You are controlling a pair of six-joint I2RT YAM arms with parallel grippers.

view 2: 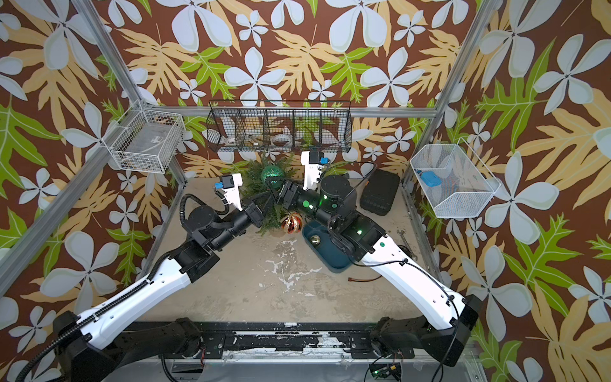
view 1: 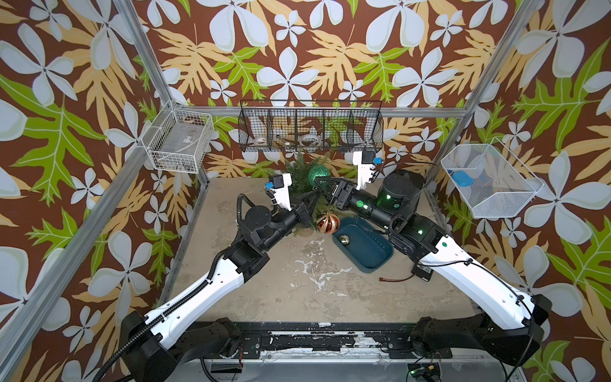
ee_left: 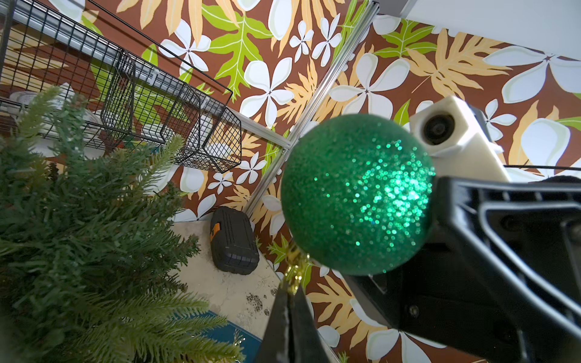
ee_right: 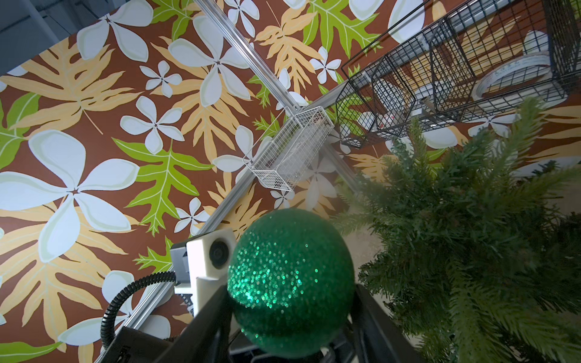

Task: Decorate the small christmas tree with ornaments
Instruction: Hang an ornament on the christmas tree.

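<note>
The small christmas tree point(view 1: 299, 180) point(view 2: 254, 180) stands at the back of the table, bushy and dark green point(ee_left: 78, 235) point(ee_right: 471, 235). My right gripper point(view 1: 322, 182) point(ee_right: 290, 298) is shut on the glittery green ball point(view 1: 319, 174) point(view 2: 271, 173) point(ee_right: 290, 279), held just beside the tree's upper branches. My left gripper point(view 1: 314, 195) point(ee_left: 290, 290) is shut on the ball's gold hanging loop point(ee_left: 294, 267), just below the ball point(ee_left: 355, 195). A red-and-gold striped ornament point(view 1: 328, 222) point(view 2: 291, 223) hangs on the tree's front. A small gold ball point(view 1: 344, 239) point(view 2: 315, 238) sits in the teal tray point(view 1: 367, 256).
A black wire basket point(view 1: 310, 129) hangs on the back wall right above the tree. White wire baskets hang at the left point(view 1: 180, 142) and right point(view 1: 489, 182). A black case point(view 2: 380, 193) point(ee_left: 234, 242) lies in the back right corner. A thin cable point(view 1: 396, 279) lies near the tray.
</note>
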